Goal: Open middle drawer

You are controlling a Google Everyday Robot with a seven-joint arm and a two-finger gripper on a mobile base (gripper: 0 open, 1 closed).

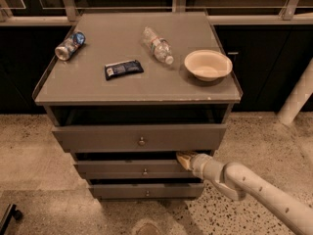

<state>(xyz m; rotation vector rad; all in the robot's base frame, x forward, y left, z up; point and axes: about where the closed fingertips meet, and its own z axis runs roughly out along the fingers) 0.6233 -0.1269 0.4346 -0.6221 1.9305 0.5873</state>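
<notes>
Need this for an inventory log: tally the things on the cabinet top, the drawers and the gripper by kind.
Can: 1
Bottle: 1
Snack packet: 1
Bowl: 1
Drawers: 3 (top drawer, middle drawer, bottom drawer)
Gripper, at the middle drawer's upper right edge: 1
Total: 8

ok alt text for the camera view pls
The robot's gripper sits at the top right edge of the middle drawer, below the pulled-out top drawer. On the cabinet top lie a can, a snack bar, a bottle and a bowl.
</notes>
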